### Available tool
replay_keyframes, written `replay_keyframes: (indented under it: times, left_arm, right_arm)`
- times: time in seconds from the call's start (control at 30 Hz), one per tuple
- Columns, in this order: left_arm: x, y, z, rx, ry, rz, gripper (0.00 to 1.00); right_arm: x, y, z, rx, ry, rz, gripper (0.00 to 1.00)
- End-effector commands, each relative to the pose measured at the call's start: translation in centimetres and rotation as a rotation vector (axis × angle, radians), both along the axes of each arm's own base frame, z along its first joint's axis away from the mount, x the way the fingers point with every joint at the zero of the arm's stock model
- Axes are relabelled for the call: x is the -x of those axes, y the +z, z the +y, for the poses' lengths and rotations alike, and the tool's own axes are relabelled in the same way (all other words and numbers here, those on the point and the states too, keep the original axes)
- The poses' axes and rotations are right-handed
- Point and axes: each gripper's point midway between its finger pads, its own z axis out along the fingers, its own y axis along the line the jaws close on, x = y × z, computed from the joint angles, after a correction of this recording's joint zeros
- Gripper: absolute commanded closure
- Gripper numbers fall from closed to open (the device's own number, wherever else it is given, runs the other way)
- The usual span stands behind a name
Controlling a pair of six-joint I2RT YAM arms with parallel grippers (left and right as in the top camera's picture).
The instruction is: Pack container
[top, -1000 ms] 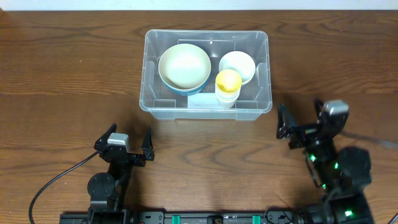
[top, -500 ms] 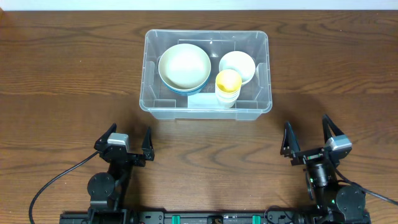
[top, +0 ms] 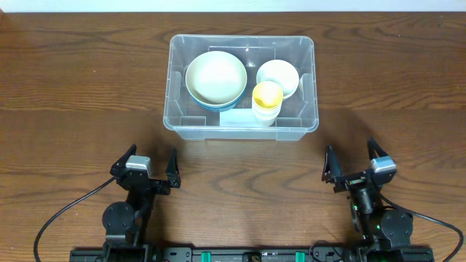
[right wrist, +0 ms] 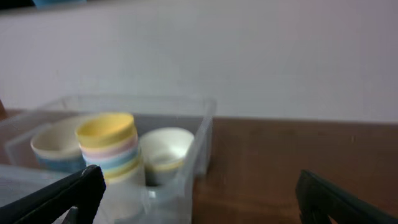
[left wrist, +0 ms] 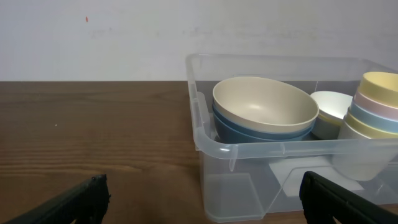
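Container [top: 240, 132] from overhead, where is it sitting?

Midway across the wooden tabletop [top: 73, 80], toward the far edge. It's a clear bin. Inside, on the left, a cream bowl [top: 215, 76] is nested in a blue bowl [top: 206, 106]. A small white bowl [top: 277, 76] sits toward the bin's far right corner, with a stack of cups [top: 267, 96], yellow one on top, just in front of it.

And the arms?

By the near edge, the left gripper [top: 153, 151] on the left and the right gripper [top: 350, 149] on the right. Both are spread wide, holding nothing, well apart from the bin.

Left wrist view?

Its dark fingers [left wrist: 74, 202] show at the bottom corners, far apart. The bin is ahead, a little to the right, with bowls and cups inside.

Right wrist?

Blurry. Fingers [right wrist: 68, 193] are wide again, and the bin lies ahead to the left, cups nearest.
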Motion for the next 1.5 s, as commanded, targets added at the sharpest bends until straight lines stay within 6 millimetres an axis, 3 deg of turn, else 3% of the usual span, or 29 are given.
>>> replay_keyframes:
  times: [0.0, 0.17, 0.5, 1.47]
  left_arm:
    - [0.1, -1.7, -0.1, -0.005, -0.007, 0.053, 0.02]
    - [0.1, -1.7, -0.1, -0.005, -0.007, 0.053, 0.02]
    - [0.1, -1.7, -0.1, -0.006, -0.007, 0.053, 0.02]
    - [0.1, -1.7, -0.1, -0.005, -0.007, 0.053, 0.02]
  right_arm:
    - [-0.1, -0.7, -0.5, 0.022, -0.025, 0.019, 0.01]
    - [-0.1, -3.3, -0.5, 0.034, -0.024, 0.123, 0.01]
    - [-0.2, -3.3, -0.9, 0.170, -0.048, 0.096, 0.01]
    - [-0.1, -3.2, -0.7, 0.169, -0.036, 0.092, 0.01]
